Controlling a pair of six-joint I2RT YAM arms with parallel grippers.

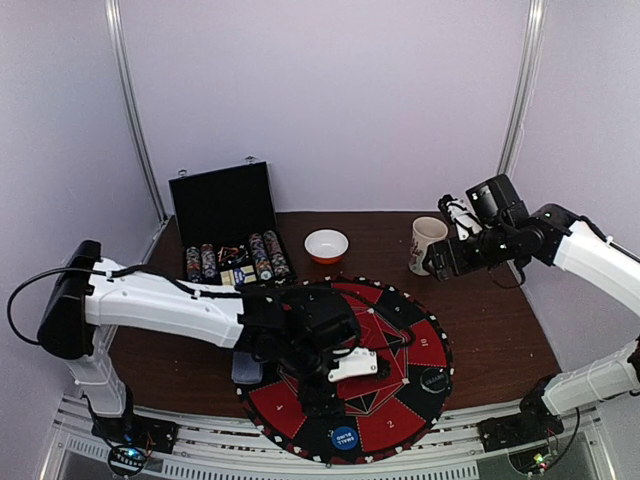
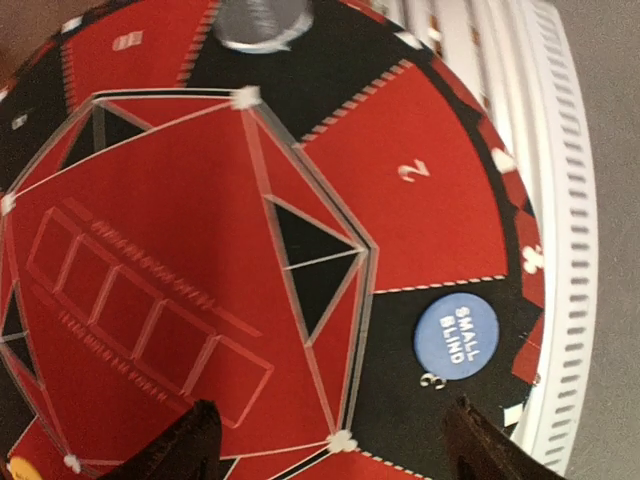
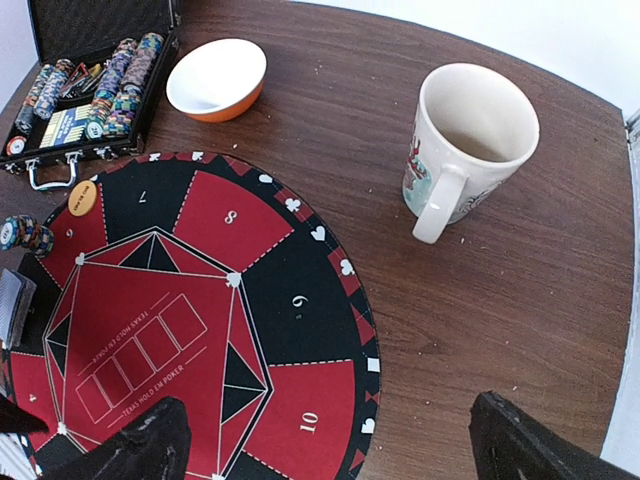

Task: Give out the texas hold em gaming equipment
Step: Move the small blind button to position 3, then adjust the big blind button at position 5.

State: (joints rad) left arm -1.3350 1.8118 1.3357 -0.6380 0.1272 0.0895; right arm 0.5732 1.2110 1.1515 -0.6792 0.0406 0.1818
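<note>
Left claw [image 2: 330, 452]: open, jaws spread, nothing between them, hovering over the mat [image 2: 180, 250]. Blue SMALL BLIND disc [image 2: 456, 336] lies flat on the mat's black outer band, just ahead of the claw, offset toward one finger, not touching. Right claw [image 3: 330, 450]: wide open, empty, above the table [image 3: 520, 300] near the mug [image 3: 470, 140]. Orange disc [image 3: 82, 197] sits on the mat rim nearest the briefcase [image 3: 100, 20]. Chip stacks [image 3: 125, 75] are inside the case.

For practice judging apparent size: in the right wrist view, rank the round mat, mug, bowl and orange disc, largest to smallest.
1. round mat
2. mug, though nearness to the camera may flatter it
3. bowl
4. orange disc
</note>
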